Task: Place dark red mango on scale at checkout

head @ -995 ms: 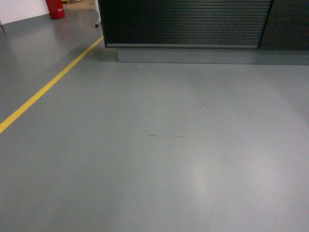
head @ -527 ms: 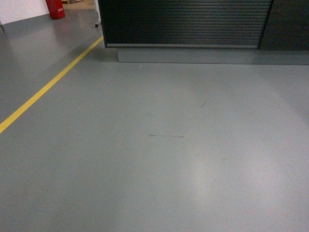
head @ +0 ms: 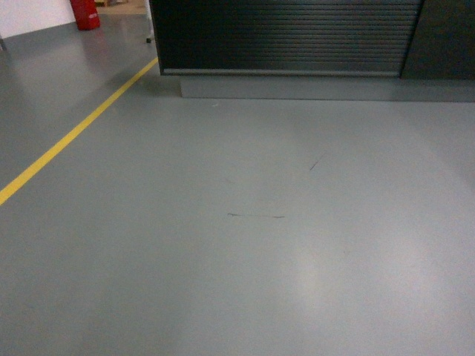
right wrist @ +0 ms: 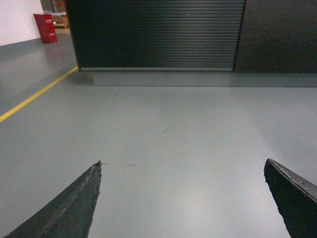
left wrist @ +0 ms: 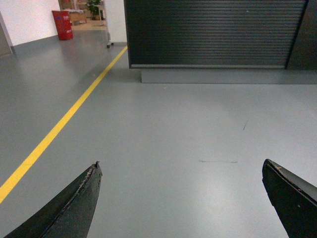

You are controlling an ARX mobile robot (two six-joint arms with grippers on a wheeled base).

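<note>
The checkout (head: 286,37) stands far ahead across bare grey floor (head: 245,245); a yellow line (head: 70,137) runs left. Left gripper (left wrist: 181,198) and right gripper (right wrist: 182,198) spread wide, holding nothing.

This looks like a shop or store hall with a checkout area. A smooth grey painted floor (head: 245,245) fills most of the view, marked by a yellow painted lane line (head: 74,133) running diagonally at the left. Across the top stands a long dark brown-black checkout worktop with a horizontally ribbed slatted front (head: 286,33) on a grey plinth (head: 312,87). At the upper left corner sit a red bin-like container (head: 85,12) and a white wall (head: 33,15).
</note>
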